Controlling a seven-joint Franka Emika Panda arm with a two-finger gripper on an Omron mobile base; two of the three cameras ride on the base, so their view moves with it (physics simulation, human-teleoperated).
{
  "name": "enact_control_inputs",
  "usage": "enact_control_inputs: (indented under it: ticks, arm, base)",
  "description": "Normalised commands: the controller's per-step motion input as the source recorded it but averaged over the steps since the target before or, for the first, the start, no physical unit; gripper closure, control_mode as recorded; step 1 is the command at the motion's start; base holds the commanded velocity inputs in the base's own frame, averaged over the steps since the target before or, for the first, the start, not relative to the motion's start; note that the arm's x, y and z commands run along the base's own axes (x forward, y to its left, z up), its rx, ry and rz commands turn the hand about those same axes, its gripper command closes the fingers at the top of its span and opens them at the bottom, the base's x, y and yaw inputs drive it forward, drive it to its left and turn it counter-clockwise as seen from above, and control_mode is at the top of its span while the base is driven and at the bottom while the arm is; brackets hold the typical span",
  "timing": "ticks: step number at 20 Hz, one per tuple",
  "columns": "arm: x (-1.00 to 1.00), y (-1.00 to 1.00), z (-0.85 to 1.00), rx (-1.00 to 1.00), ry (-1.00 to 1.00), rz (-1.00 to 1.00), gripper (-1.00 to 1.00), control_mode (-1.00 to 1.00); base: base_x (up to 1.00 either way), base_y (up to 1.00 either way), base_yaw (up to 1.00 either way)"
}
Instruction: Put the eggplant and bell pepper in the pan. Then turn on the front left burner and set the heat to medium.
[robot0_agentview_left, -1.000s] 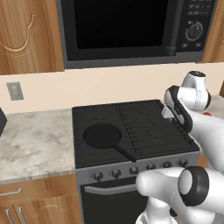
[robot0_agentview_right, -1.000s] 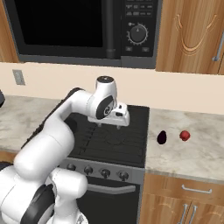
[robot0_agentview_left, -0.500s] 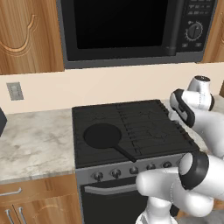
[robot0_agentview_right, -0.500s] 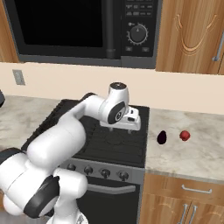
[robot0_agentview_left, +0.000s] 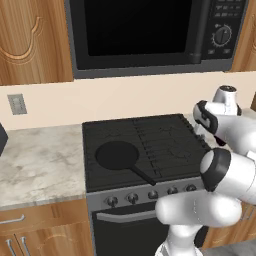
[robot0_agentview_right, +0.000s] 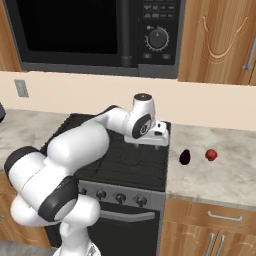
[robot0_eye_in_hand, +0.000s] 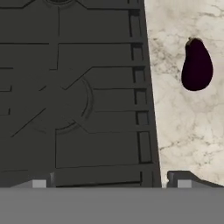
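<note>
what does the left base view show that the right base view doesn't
Left base view has the pan sitting on the front left burner, its handle pointing toward the knobs. Right base view has the eggplant and the bell pepper lying apart on the counter right of the stove, and the open gripper above the stove's right edge. Both show the stove, microwave and white arm.

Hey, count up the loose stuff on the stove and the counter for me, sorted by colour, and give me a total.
Black: 1, the pan on the stove.
Dark purple: 1, the eggplant on the counter.
Red: 1, the bell pepper on the counter.
Total: 3
</note>
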Motion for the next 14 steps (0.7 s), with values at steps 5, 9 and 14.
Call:
enact_control_inputs:
  ticks: [5,9,14]
  arm:
    - [0.30,-0.23,-0.23,-0.01,0.00,-0.03,-1.00,-1.00]
    - [0.10,-0.17,-0.19,0.00,0.00,-0.02,-1.00,-1.00]
    - [0.00,-0.02,-0.34,-0.02,-0.02,-0.03,-1.00,-1.00]
  base:
    - [0.00,0.00,0.00]
    - [0.00,0.00,0.00]
    - [0.00,0.00,0.00]
